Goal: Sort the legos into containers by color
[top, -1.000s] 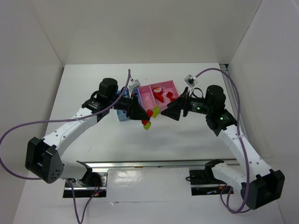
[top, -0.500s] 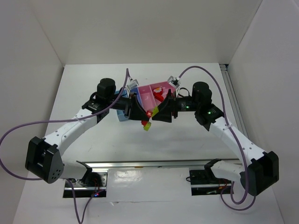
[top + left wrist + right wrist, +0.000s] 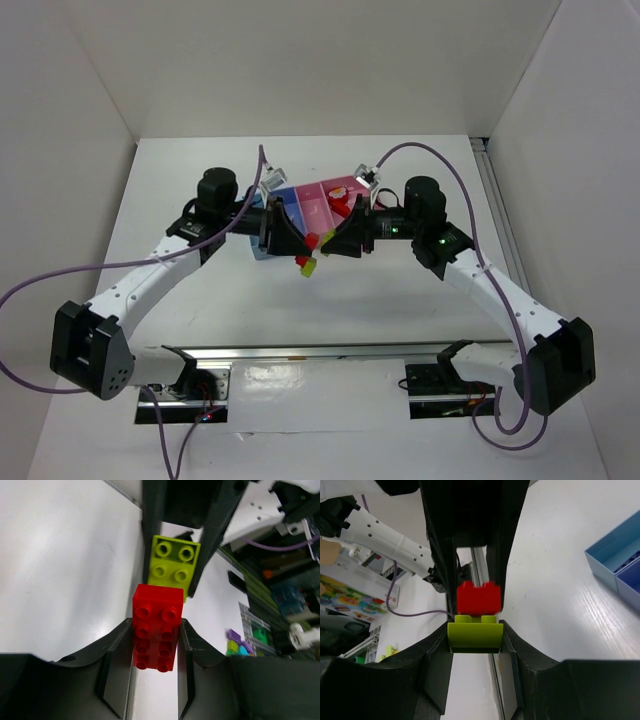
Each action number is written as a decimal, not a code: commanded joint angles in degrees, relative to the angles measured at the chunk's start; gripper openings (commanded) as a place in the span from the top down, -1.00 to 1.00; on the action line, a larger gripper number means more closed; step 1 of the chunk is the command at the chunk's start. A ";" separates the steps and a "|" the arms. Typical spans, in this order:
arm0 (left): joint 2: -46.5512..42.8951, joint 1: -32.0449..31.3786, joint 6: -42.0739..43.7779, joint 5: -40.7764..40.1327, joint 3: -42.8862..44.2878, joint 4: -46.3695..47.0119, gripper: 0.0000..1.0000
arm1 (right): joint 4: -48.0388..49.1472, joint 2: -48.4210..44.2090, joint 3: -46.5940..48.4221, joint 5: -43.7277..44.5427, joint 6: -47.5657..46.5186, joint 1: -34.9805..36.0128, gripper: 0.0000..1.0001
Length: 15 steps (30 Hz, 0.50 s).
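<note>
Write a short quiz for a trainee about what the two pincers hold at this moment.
1. True or false: the left pincer is shut on the red brick.
2. What colour is the brick in the right pincer? A purple, B green, C beige.
3. Do the two bricks touch each other?
Key: 1 true. 2 B, the green brick. 3 no, they don't touch.

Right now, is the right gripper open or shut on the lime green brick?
The right gripper is shut on the lime green brick: its wrist view shows both fingers pressing the brick's sides.
</note>
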 commanded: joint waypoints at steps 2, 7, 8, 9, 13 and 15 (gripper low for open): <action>-4.62 5.04 -1.44 -2.97 -1.82 2.48 1.00 | -1.73 -1.57 2.29 2.00 -1.70 -0.35 0.60; -7.51 8.65 -0.92 -11.48 -2.36 -3.39 1.00 | -2.87 0.36 2.29 8.23 -0.64 -0.96 0.60; -7.52 9.26 -0.92 -15.60 -2.36 -4.19 1.00 | -3.39 1.06 3.42 13.73 0.32 -0.96 0.55; -8.13 9.27 -1.79 -18.25 -2.36 -4.90 1.00 | -4.53 1.94 4.65 17.61 0.33 -0.44 0.55; -8.14 9.97 -6.35 -31.86 -0.78 -10.78 1.00 | -12.09 10.97 12.83 40.63 -0.81 5.26 0.55; -9.27 9.97 -9.34 -40.02 0.71 -15.26 1.00 | -11.84 13.89 15.37 48.02 -0.81 5.81 0.55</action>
